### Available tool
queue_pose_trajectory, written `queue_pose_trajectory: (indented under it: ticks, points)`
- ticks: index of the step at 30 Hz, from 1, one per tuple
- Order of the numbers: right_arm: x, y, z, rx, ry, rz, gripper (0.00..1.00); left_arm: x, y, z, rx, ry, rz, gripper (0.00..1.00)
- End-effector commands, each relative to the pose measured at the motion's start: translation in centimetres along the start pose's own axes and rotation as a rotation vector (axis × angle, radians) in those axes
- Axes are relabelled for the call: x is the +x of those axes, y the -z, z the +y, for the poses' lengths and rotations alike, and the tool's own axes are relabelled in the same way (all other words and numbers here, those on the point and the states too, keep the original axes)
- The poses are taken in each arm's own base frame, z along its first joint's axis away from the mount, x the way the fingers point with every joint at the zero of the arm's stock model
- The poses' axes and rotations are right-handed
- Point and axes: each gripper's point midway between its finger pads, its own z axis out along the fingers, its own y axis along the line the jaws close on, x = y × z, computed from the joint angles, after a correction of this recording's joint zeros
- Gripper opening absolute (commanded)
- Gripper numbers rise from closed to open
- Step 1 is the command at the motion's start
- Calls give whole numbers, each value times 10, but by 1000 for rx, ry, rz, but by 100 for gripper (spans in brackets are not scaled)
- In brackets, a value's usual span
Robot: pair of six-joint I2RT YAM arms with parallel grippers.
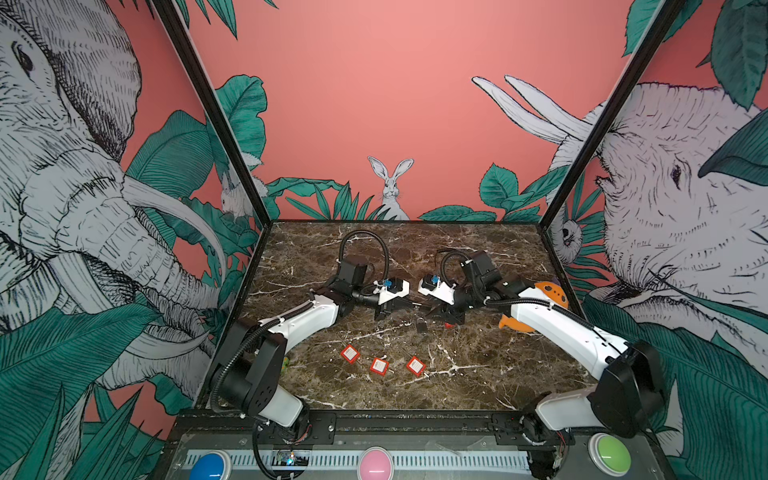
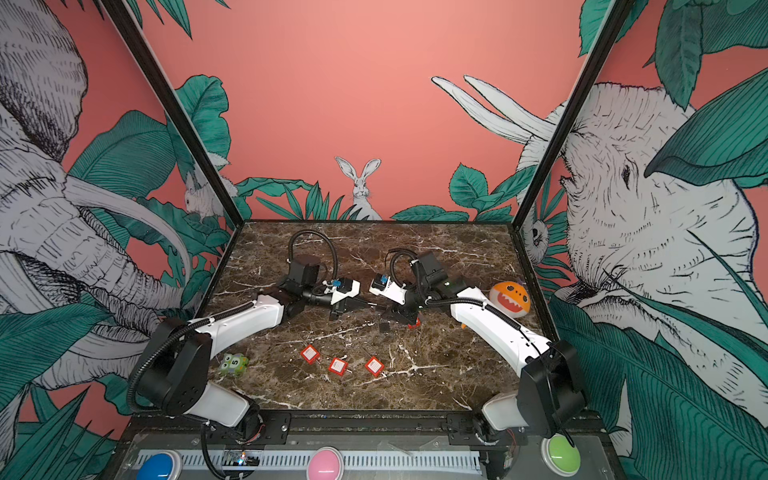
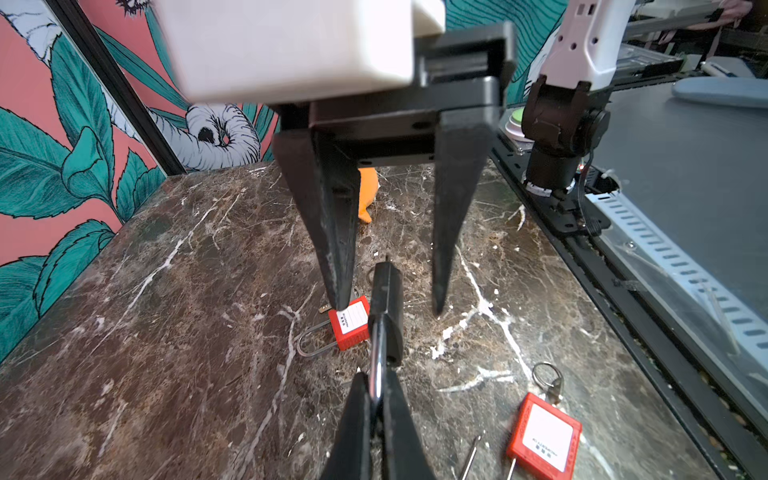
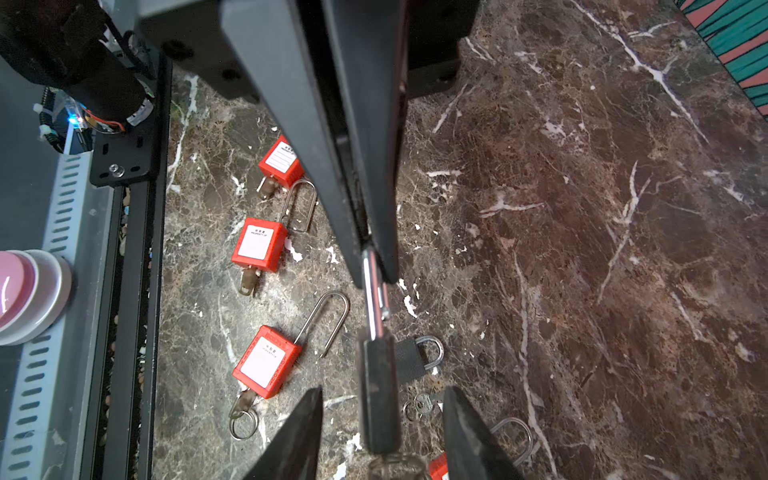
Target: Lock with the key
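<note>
Tight left fingers (image 3: 353, 428) pinch padlock (image 3: 387, 307) shackle; right fingers (image 3: 332, 232) parted astride it; key (image 3: 387, 259) indistinct.

Matt black padlock (image 3: 386, 307) with shiny metal shackle (image 3: 375, 374) and glossy marble-look table (image 3: 166, 332).

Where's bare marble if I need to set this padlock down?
Free: front right, between the red padlocks and the right arm; also the back strip along the wall. Crowded: centre, around the loose black padlock.
</note>
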Motion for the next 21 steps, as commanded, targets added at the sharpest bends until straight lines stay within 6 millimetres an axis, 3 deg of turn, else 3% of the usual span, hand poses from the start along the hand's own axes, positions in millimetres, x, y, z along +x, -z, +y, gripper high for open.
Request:
queue_pose_trajectory:
  ticks: [1,14,21]
  points:
    - [-11,-3,-6,5,37,-47,41,-8,1,-7,22,6,-42,0]
    - [-11,-9,-4,-15,85,-78,14,-7,0,-5,17,15,-40,0]
    - [-22,-8,3,-68,103,-125,0,-8,-1,-2,7,-1,-49,0]
